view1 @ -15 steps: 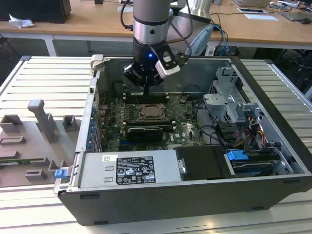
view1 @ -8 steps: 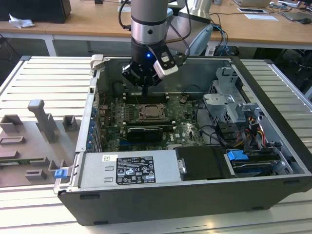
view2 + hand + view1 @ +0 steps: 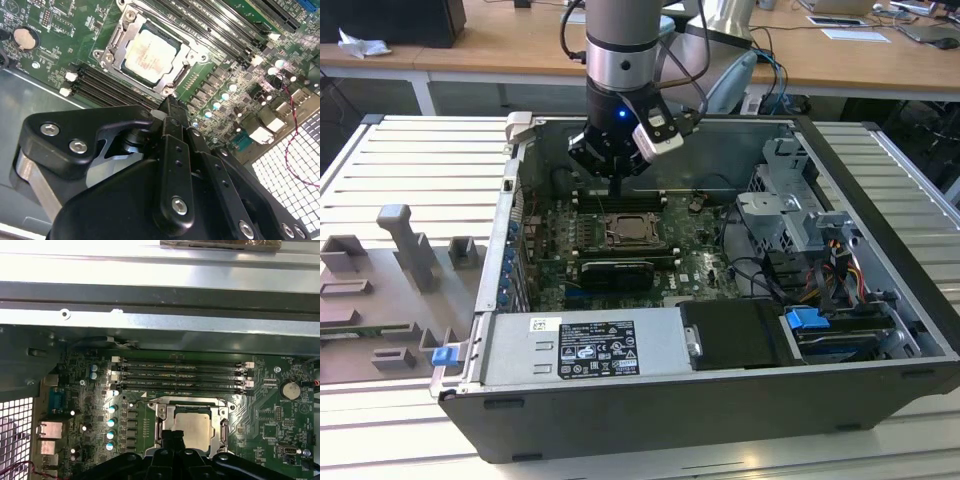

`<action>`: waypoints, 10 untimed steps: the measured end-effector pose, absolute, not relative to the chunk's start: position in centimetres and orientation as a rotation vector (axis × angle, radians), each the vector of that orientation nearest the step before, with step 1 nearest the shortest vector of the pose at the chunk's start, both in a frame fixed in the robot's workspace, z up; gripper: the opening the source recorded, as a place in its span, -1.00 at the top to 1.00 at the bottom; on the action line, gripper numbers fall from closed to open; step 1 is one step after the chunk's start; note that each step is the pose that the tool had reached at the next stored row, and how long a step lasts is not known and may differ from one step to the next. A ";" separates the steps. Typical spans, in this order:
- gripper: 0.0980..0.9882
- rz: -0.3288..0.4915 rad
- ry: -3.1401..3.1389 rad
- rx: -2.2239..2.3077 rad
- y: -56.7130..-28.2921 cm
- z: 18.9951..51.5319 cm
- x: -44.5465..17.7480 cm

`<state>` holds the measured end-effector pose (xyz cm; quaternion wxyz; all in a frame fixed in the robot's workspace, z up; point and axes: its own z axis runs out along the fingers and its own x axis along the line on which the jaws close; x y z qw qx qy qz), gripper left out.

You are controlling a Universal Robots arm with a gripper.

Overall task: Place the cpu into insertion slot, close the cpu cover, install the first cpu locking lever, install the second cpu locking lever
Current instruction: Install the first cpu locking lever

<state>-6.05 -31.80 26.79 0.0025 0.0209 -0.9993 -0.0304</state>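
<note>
Gleaming square cpu [image 3: 150, 50] within grey metal cpu cover [image 3: 115, 45]

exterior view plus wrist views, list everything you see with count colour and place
computer case: one, dark grey, open on slatted table
circuit board: one, green, case floor
chip: one, pale silver, mid-board
cover frame: one, grey, down around the chip
memory slots: eight in two banks, black, beside the chip
coin battery: one, silver, on the board
power supply: one, silver, foreground of the exterior view
holder blocks: several, grey, exterior view's left
gripper: one, black, shut and empty, tip by the cover frame's corner
</note>
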 end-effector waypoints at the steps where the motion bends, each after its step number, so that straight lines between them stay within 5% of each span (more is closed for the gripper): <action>1: 0.98 -0.095 -3.134 0.067 -31.8 26.8 -6.2; 10: 0.98 -0.096 -3.134 0.072 -31.8 26.8 -6.6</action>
